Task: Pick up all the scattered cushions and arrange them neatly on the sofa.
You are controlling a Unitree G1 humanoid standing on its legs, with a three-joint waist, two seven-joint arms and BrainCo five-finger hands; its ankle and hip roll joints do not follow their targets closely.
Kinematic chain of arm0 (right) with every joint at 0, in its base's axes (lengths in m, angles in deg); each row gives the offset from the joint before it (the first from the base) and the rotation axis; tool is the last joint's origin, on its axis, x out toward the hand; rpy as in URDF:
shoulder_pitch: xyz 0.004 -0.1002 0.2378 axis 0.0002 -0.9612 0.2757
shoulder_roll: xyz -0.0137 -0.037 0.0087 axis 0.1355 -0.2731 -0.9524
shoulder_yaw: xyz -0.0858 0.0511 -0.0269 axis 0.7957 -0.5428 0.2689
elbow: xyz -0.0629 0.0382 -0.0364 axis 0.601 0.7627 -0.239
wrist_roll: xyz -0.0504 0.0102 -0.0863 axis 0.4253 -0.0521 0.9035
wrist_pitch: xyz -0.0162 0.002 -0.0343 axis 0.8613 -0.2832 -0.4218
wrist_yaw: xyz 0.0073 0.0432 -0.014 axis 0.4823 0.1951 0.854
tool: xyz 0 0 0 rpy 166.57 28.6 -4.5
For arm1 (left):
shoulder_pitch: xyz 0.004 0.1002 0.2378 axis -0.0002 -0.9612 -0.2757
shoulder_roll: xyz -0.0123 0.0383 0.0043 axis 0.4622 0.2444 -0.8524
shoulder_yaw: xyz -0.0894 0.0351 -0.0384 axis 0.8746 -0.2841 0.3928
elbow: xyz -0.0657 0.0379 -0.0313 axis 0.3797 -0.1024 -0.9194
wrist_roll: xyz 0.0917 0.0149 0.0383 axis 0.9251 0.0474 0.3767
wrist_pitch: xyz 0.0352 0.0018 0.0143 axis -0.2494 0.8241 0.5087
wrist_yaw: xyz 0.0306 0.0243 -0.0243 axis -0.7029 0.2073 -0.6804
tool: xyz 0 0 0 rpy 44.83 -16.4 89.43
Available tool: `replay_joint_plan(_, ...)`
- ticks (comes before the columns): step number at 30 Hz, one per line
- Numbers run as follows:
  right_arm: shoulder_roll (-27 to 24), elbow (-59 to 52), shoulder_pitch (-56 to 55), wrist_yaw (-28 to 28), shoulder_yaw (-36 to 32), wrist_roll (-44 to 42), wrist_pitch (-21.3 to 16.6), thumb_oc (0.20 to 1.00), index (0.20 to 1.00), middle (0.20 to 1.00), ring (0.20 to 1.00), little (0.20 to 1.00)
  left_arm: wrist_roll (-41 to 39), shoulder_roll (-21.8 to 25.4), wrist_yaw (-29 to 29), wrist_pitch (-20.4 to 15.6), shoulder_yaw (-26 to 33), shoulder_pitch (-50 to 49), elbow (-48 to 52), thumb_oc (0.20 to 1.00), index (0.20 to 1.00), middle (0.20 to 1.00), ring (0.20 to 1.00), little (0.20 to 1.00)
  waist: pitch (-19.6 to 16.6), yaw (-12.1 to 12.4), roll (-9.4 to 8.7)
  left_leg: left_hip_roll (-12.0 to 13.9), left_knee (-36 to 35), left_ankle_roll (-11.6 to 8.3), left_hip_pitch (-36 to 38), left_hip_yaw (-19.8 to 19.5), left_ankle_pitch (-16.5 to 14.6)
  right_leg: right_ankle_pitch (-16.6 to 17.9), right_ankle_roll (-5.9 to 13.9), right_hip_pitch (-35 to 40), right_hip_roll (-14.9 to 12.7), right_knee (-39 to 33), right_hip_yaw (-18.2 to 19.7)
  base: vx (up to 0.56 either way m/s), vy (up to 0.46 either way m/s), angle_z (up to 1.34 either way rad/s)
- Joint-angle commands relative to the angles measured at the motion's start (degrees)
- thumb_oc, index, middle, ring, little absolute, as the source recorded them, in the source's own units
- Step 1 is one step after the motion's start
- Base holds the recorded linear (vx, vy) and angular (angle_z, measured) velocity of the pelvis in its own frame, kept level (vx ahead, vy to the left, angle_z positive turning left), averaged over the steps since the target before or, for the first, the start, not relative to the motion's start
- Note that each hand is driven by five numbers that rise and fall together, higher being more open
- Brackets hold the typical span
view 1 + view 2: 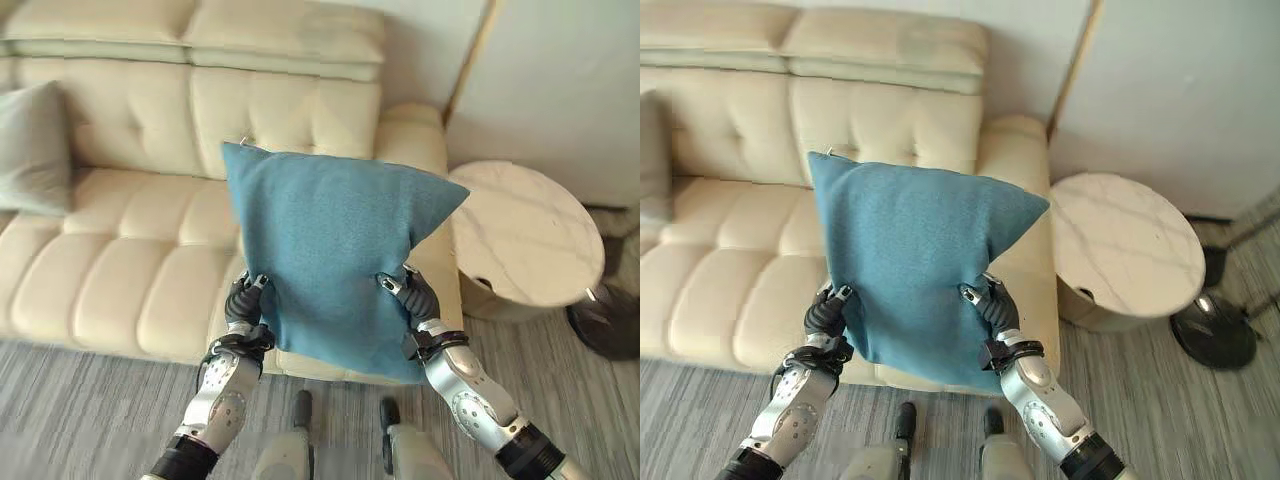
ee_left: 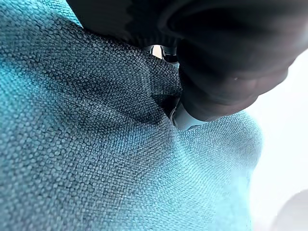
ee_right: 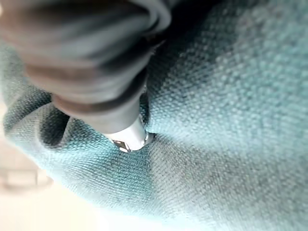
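Observation:
A teal cushion hangs upright in the air in front of the cream sofa, over its right end. My left hand pinches the cushion's lower left edge and my right hand pinches its lower right edge. Up close, the left hand and the right hand each press into the woven teal fabric, which puckers around them. A grey cushion leans against the sofa's backrest at the far left.
A round white marble side table stands right of the sofa's armrest. A dark round lamp base sits on the grey striped carpet further right. A white wall runs behind.

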Motion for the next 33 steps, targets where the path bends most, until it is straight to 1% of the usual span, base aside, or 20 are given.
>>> replay_joint_plan(1,7.5,-5.8,5.9,-6.6,5.4,2.9,-2.5,0.2,0.2,0.2,0.2,0.2,7.6,-4.5,7.1,-0.8,-8.0,6.4,8.0,0.2,0.2,0.2,0.2,0.2,-5.1,0.0,-1.88,-1.6,-3.7,-1.82,-3.0,0.4,0.7,-0.1,-0.12,6.5,1.2,-7.7,-0.9,-0.09,-0.297,0.78)
replay_joint_plan(2,7.5,-5.8,5.9,-6.6,5.4,2.9,-2.5,0.2,0.2,0.2,0.2,0.2,7.6,-4.5,7.1,-0.8,-8.0,6.4,8.1,0.2,0.2,0.2,0.2,0.2,-5.1,0.0,-1.91,-1.7,-3.7,-1.82,-3.0,0.4,0.7,0.0,-0.12,6.7,1.2,-7.9,-0.9,-0.1,-0.258,0.11)
replay_joint_plan(3,7.6,-6.0,5.8,-6.7,5.2,2.7,-2.6,0.2,0.2,0.2,0.2,0.2,7.7,-4.5,7.1,-0.6,-7.4,5.8,8.7,0.2,0.2,0.2,0.2,0.2,-5.8,0.8,-2.18,-0.8,-3.2,-2.79,-3.9,0.2,1.5,-1.3,-0.95,7.9,1.7,-10.6,-2.4,-0.12,-0.267,-0.14)
replay_joint_plan(4,7.6,-6.2,5.8,-6.8,5.1,2.5,-2.8,0.2,0.2,0.2,0.2,0.2,7.6,-4.5,6.9,-0.5,-7.0,5.8,8.7,0.2,0.2,0.2,0.2,0.2,-5.4,1.0,-2.28,-0.2,-2.5,-3.72,-5.1,-0.8,2.4,-1.9,-1.66,8.4,2.7,-11.6,-2.4,-0.25,-0.462,-0.05)
replay_joint_plan(5,7.3,-6.0,5.7,-6.8,5.0,2.3,-2.9,0.2,0.2,0.2,0.2,0.2,7.9,-4.6,6.7,-0.5,-6.6,5.9,9.1,0.2,0.2,0.2,0.2,0.2,-4.3,1.4,-2.07,1.1,-1.6,-5.25,-6.9,-2.1,4.0,-2.3,-2.69,8.5,4.2,-11.7,-3.2,-0.19,-0.306,0.08)
replay_joint_plan(6,7.3,-6.0,5.7,-6.8,5.0,2.3,-3.0,0.2,0.2,0.2,0.2,0.2,7.9,-4.6,6.7,-0.5,-6.6,5.9,9.1,0.2,0.2,0.2,0.2,0.2,-4.3,1.3,-2.03,1.1,-1.5,-5.28,-7.0,-2.2,4.0,-2.3,-2.71,8.4,4.3,-11.7,-3.3,-0.3,-0.389,0.5)
replay_joint_plan(7,6.9,-5.7,5.3,-6.8,5.0,1.7,-3.1,0.2,0.2,0.2,0.2,0.2,8.0,-4.8,6.5,-0.1,-6.9,6.1,8.9,0.2,0.2,0.2,0.2,0.2,-2.9,1.5,-1.46,2.2,-1.5,-6.18,-8.3,-3.3,5.9,-2.5,-3.57,8.4,5.8,-11.6,-5.1,-0.47,-0.363,0.77)
replay_joint_plan(8,6.0,-3.8,4.7,-6.6,4.9,1.2,-2.8,0.2,0.2,0.2,0.2,0.2,7.8,-5.2,6.7,0.4,-7.5,5.8,8.5,0.2,0.2,0.2,0.2,0.2,-0.9,0.6,-1.04,3.6,-1.6,-5.32,-10.0,-0.4,5.4,-2.3,-4.28,7.4,6.3,-11.0,-8.5,-0.55,-0.398,1.11)
replay_joint_plan(10,5.9,-2.6,4.0,-6.4,4.9,1.5,-2.2,0.2,0.2,0.2,0.2,0.2,8.2,-5.3,7.2,1.2,-7.6,4.9,7.6,0.2,0.2,0.2,0.2,0.2,-0.4,-0.3,-1.71,4.5,0.9,-3.5,-9.8,4.2,3.5,-1.6,-4.23,6.3,5.2,-11.0,-10.6,-0.35,-0.165,1.1)
replay_joint_plan(12,5.7,-1.8,2.8,-6.5,4.8,1.6,-1.6,0.2,0.2,0.2,0.2,0.2,8.8,-5.1,7.9,1.9,-8.0,4.0,6.8,0.2,0.2,0.2,0.2,0.2,-0.5,-1.2,-2.4,5.3,5.4,-2.91,-9.7,7.8,1.6,-0.6,-4.23,5.6,3.9,-11.8,-13.3,-0.23,-0.109,0.74)
replay_joint_plan(13,5.2,-1.4,1.4,-6.7,4.4,1.8,-1.3,0.2,0.2,0.2,0.2,0.2,8.8,-5.0,8.7,2.3,-8.2,2.8,6.3,0.2,0.2,0.2,0.2,0.2,-0.6,-1.9,-3.09,5.5,9.1,-2.55,-8.9,10.7,-1.6,0.0,-4.52,5.1,2.5,-12.7,-16.3,-0.2,-0.124,0.83)
replay_joint_plan(15,5.0,-0.9,0.8,-7.0,3.8,1.6,-1.4,0.2,0.2,0.2,0.2,0.2,8.6,-5.2,9.3,2.7,-8.8,2.4,5.5,0.2,0.2,0.2,0.2,0.2,-0.9,-2.7,-3.62,5.7,11.8,-2.15,-8.4,13.7,-4.5,0.8,-4.69,4.6,1.4,-13.9,-19.5,-0.14,-0.098,1.95)
replay_joint_plan(16,4.8,-0.6,0.3,-6.8,2.9,1.5,-1.5,0.2,0.2,0.2,0.2,0.2,8.4,-5.4,9.7,2.9,-9.3,2.6,5.0,0.2,0.2,0.2,0.2,0.2,-1.3,-3.4,-3.77,6.2,12.3,-2.1,-7.3,16.3,-6.1,1.3,-4.65,4.4,0.5,-15.0,-22.8,-0.04,-0.043,2.39)
replay_joint_plan(17,5.0,-0.6,-0.5,-6.7,2.1,1.4,-1.4,0.2,0.2,0.2,0.2,0.2,8.5,-5.6,10.0,3.3,-9.7,2.2,4.8,0.2,0.2,0.2,0.2,0.2,-1.8,-3.9,-3.07,6.2,8.2,-2.43,-4.9,18.4,-5.3,1.8,-4.23,4.8,0.4,-15.8,-25.7,0.01,0.011,1.81)
replay_joint_plan(20,5.3,-0.6,-1.1,-6.8,1.4,1.8,-1.4,0.2,0.2,0.2,0.2,0.2,9.0,-5.2,9.9,3.9,-9.1,1.6,5.1,0.2,0.2,0.2,0.2,0.2,-2.9,-3.3,-2.72,5.1,0.1,-2.92,-2.7,18.4,-3.0,2.4,-3.54,4.4,0.1,-16.4,-28.6,0.06,0.11,1.7)
replay_joint_plan(21,6.3,-0.6,-1.2,-6.9,1.1,2.5,-1.6,0.2,0.2,0.2,0.2,0.2,9.4,-4.8,9.6,3.9,-8.0,1.0,6.1,0.2,0.2,0.2,0.2,0.2,-3.7,-2.6,-3.49,4.5,-2.8,-2.73,-0.9,18.1,-2.3,2.7,-3.01,4.7,0.1,-16.8,-28.7,0.13,0.188,0.39)
replay_joint_plan(24,7.2,-1.9,0.0,-6.5,1.1,4.1,-2.3,0.2,0.2,0.2,0.2,0.2,10.7,-4.4,9.0,3.2,-7.0,1.3,7.6,0.2,0.2,0.2,0.2,0.2,-4.3,-1.8,-5.03,3.6,-4.0,-2.24,0.7,18.4,-2.8,3.4,-2.19,5.6,-0.6,-17.0,-28.0,0.11,0.13,0.17)
replay_joint_plan(28,7.5,-3.2,1.2,-6.2,0.4,5.7,-2.6,0.2,0.2,0.2,0.2,0.2,11.6,-3.8,8.2,2.8,-6.0,1.7,9.2,0.2,0.2,0.2,0.2,0.2,-5.0,-1.3,-5.97,2.4,-4.2,-1.55,1.2,18.0,-3.8,3.8,-1.25,6.1,-1.5,-16.7,-27.5,0.08,0.102,-0.43)
replay_joint_plan(30,8.4,-2.9,1.6,-6.6,0.9,6.1,-2.3,0.2,0.2,0.2,0.2,0.2,11.6,-3.6,8.1,2.8,-5.1,1.2,9.5,0.2,0.2,0.2,0.2,0.2,-5.3,-0.5,-6.76,1.3,-4.1,-0.84,1.8,17.4,-4.6,3.7,-0.79,6.8,-2.1,-16.3,-27.3,0.12,0.101,0.0)
replay_joint_plan(33,8.7,-2.5,1.7,-6.6,1.2,6.4,-2.1,0.2,0.2,0.2,0.2,0.2,11.6,-3.3,8.1,2.7,-4.7,0.9,9.7,0.2,0.2,0.2,0.2,0.2,-5.5,0.0,-7.34,0.8,-4.1,-0.51,1.9,17.1,-5.0,3.8,-0.42,6.9,-2.5,-16.1,-27.0,0.08,0.055,0.12)
